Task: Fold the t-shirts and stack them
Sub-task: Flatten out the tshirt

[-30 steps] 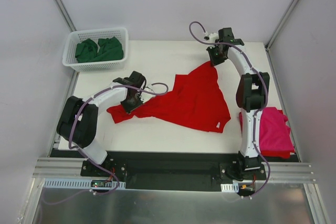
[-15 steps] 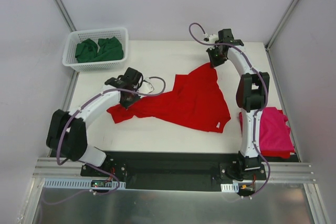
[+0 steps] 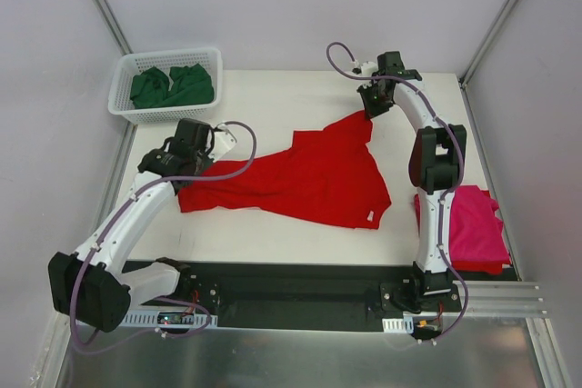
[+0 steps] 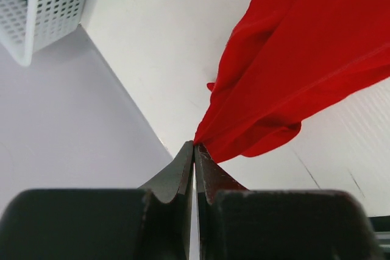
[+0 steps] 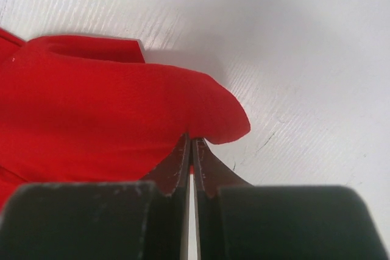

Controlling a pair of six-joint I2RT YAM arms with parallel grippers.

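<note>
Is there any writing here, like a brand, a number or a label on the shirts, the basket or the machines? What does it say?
No text can be read in any view.
Small white patch near the corner of the red t-shirt: perhaps a label, too small to read.
Green t-shirts, pink t-shirt, basket, left arm, right arm: no print or sign shows.

Middle of the white table (image 3: 273,97) covered by the bright red cloth t-shirt (image 3: 318,174), bare tabletop beyond it and along its near side, white plastic lattice basket (image 3: 164,114) at the far left corner, magenta-pink cloth shirt (image 3: 473,224) beside the right arm (image 3: 435,161) at the near right.
</note>
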